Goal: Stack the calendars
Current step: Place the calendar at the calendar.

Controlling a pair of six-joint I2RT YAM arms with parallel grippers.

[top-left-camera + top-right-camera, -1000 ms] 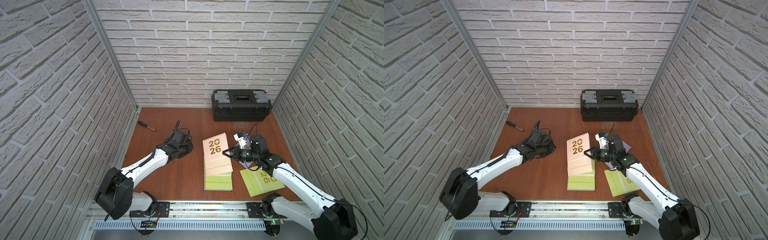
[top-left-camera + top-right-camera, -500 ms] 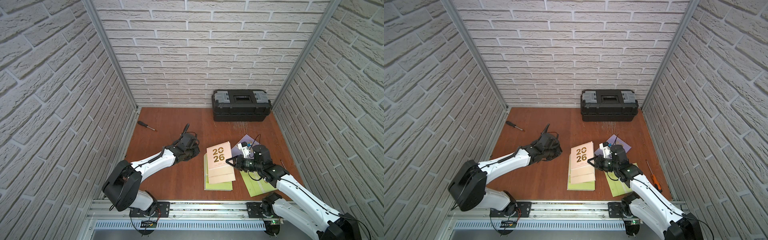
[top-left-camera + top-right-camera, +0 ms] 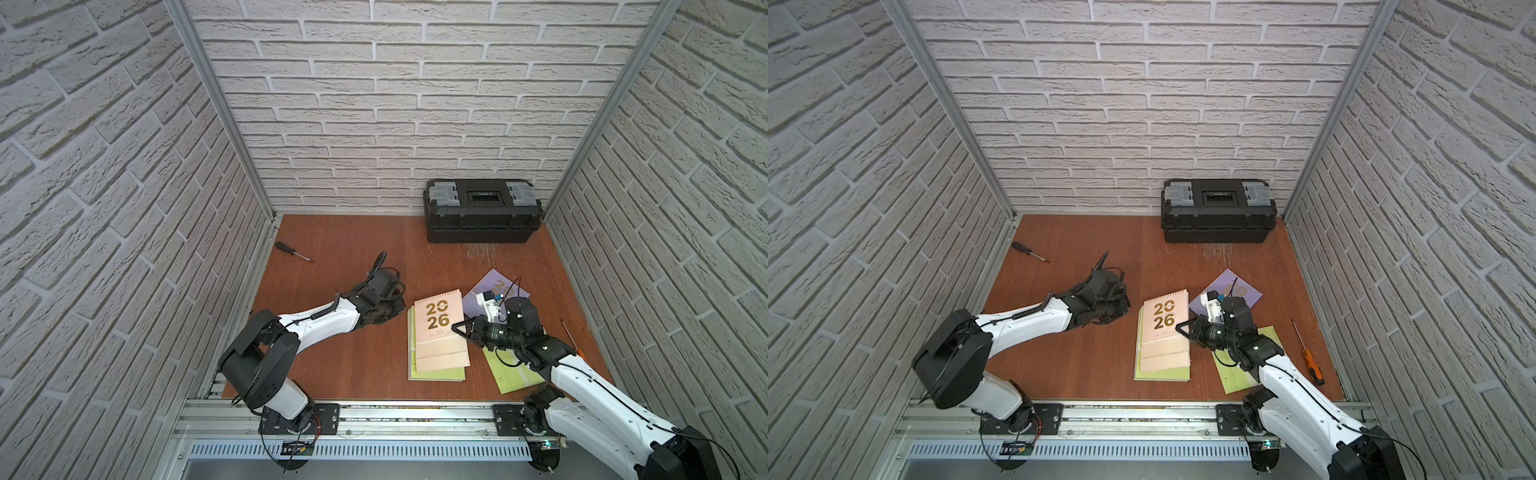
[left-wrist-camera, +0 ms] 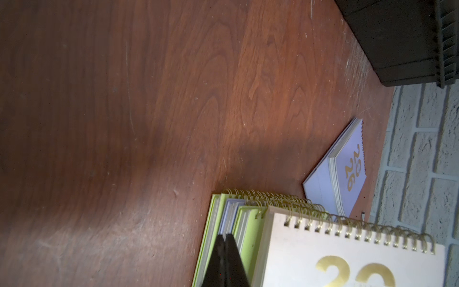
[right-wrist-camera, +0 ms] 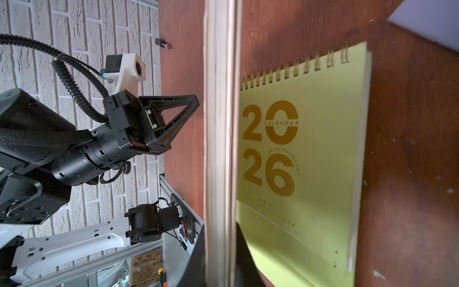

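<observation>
Wooden tabletop [image 3: 353,257], right gripper [image 3: 458,328] held peach calendar [image 3: 440,336] over stack [image 3: 436,375], left gripper [image 4: 224,239] sat closed, empty, beside it.

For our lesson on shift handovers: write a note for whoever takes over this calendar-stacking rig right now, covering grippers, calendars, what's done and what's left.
Left gripper: shut, empty, beside the stack of lime green and lavender spiral-bound calendars.
Right gripper: shut on the peach-pink spiral-bound calendar, held over the stack.
Done: three stacked.
Left: release the peach one; add the loose lavender calendar and the loose lime green calendar.
</observation>
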